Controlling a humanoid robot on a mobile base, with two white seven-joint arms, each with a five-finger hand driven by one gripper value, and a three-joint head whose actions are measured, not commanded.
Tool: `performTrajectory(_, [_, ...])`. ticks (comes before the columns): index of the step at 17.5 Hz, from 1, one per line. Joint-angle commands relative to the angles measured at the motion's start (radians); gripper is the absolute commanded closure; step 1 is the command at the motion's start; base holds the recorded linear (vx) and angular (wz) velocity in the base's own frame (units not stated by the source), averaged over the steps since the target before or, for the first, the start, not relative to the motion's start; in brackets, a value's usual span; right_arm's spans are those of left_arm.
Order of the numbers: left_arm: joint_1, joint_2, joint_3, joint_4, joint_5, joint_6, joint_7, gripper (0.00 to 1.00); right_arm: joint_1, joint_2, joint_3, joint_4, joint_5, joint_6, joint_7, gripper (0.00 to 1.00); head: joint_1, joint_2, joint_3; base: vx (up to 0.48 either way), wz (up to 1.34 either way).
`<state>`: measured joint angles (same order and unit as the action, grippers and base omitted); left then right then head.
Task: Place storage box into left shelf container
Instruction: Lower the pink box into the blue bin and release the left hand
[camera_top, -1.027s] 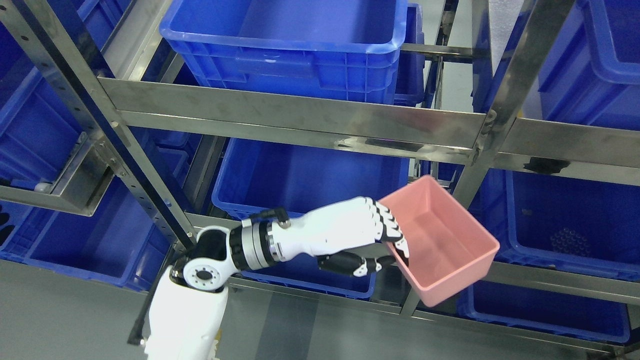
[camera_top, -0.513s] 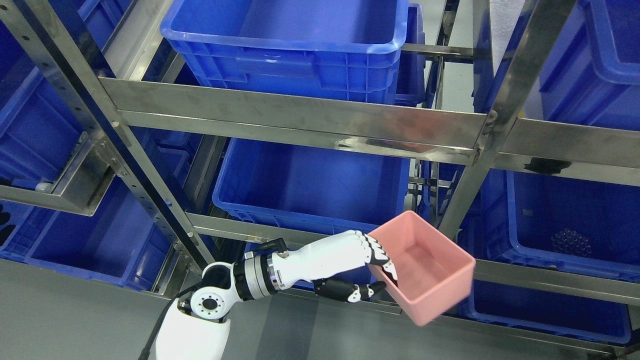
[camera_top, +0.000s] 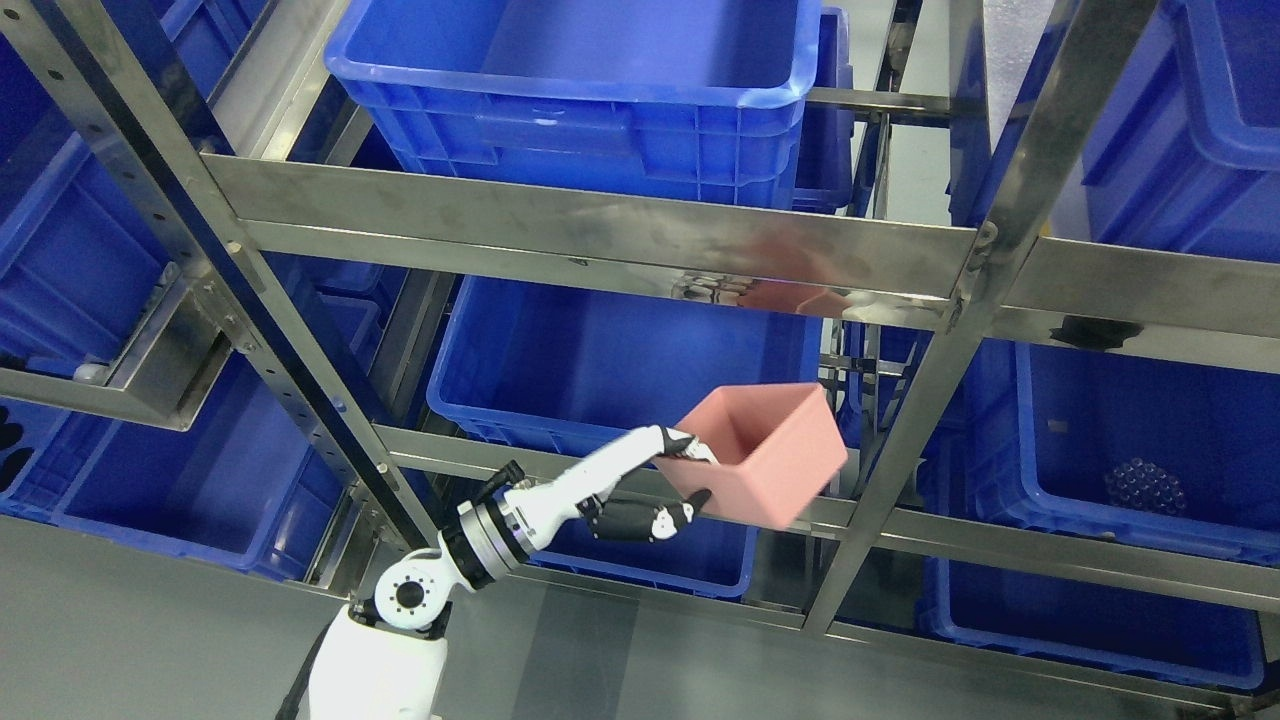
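My left hand (camera_top: 655, 480) grips the pink box (camera_top: 765, 455) by its near wall, tilted just above the bin's (camera_top: 600, 370) front-right rim, the bin's cavity lying up-left.

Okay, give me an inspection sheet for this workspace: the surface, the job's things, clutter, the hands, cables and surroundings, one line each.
Surface: steel shelf rack with several tiers; no table seen.
Job's things: pink storage box, empty, tilted, held in the air at the front edge of the middle-tier blue container, not yet resting inside it.
Clutter: small dark beads in the right blue bin; nothing loose seen elsewhere.
Hands: left hand grips the box's near wall, fingers over the rim and thumb under; right hand not in view.
Cables: dark cable along the left arm's base.
Surroundings: more blue bins on the tiers above, below and to both sides; grey floor.
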<state>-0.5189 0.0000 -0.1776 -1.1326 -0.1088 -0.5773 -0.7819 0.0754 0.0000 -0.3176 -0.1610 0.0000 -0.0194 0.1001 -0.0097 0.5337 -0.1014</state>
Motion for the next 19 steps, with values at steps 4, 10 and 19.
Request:
performTrajectory(4, [-0.211,0.017,0.036,0.502,0.191,0.154,0.092,0.96,0.000,-0.017,0.000,0.000,0.008,0.000,0.342,0.00,0.0000,0.000,0.000,0.000,0.00])
performTrajectory(10, [-0.276,0.017,0.029,0.605,0.366,0.267,0.318,0.92,0.000,-0.017,0.000,0.000,0.008,0.000,0.342,0.00,0.0000,0.000,0.000,0.000,0.00])
performTrajectory(19, [-0.277,0.017,-0.102,0.597,0.362,0.272,0.418,0.34,0.000,-0.017,0.000,0.000,0.008,0.000,0.342,0.00,0.0000,0.000,0.000,0.000,0.00])
